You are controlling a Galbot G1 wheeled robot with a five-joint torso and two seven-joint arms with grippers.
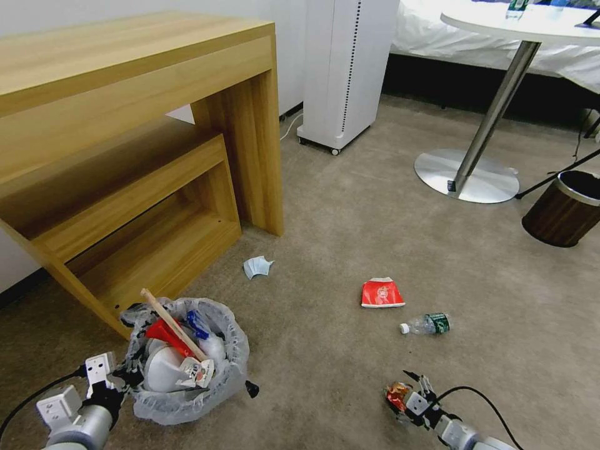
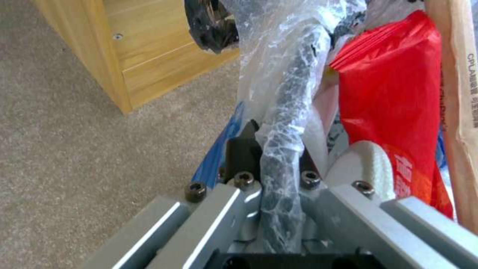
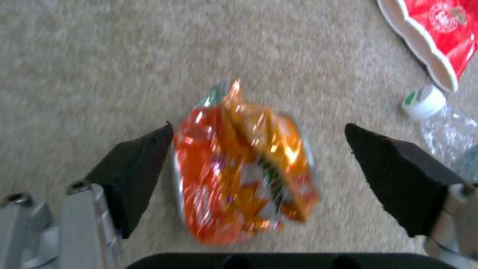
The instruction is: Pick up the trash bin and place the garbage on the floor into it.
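At lower left of the head view, my left claw (image 1: 122,381) is clenched on the trash bin (image 1: 187,362) rim. Lower right, my right claw (image 3: 259,164) is spread wide w/ the orange packet (image 3: 244,168) btwn its tips, on the floor (image 1: 350,250).

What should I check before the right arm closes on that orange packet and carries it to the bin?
1. Right gripper jaws open: ok.
2. Orange packet lies between the jaws: ok, though nearer one jaw.
3. Nothing else between the jaws: ok; clear bottle and red wrapper lie apart on the floor.
4. Left gripper shut on the trash bin rim: ok.
5. Room in the bin: cannot tell; it is piled high, with the wooden stick poking out.
6. Pale blue mask still on the floor: ok.
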